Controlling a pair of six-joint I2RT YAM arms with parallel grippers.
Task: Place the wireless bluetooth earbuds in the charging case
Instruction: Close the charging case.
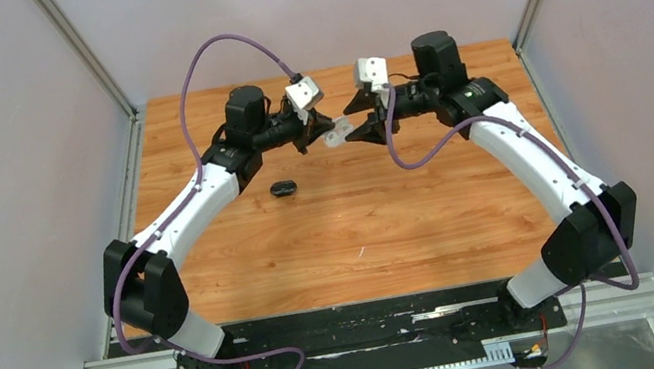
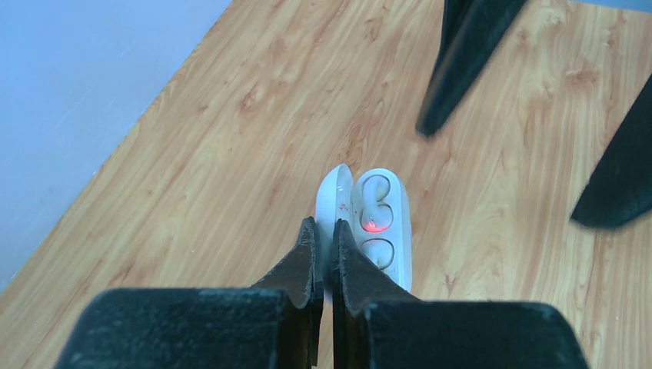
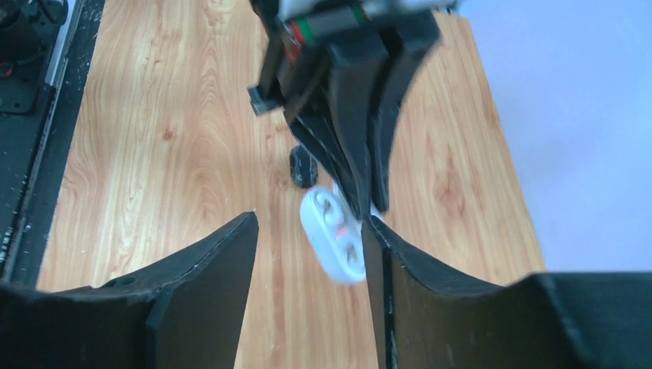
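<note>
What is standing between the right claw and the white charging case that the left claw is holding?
Nothing visible does. The white charging case, lid open, lies straight ahead of the open right claw, with only air between them. The left claw pinches its lid from the opposite side.

- The top external camera looks down from high behind the near edge of the table (image 1: 361, 229), far from the open white charging case (image 1: 337, 132).
- The left wrist camera looks along the left gripper (image 2: 323, 231), very close to the case (image 2: 380, 219) and just behind it.
- The right wrist camera looks past the right gripper (image 3: 309, 223) at the case (image 3: 334, 234) from the opposite side, also close.
- All three views share the case and the wood around it.
</note>
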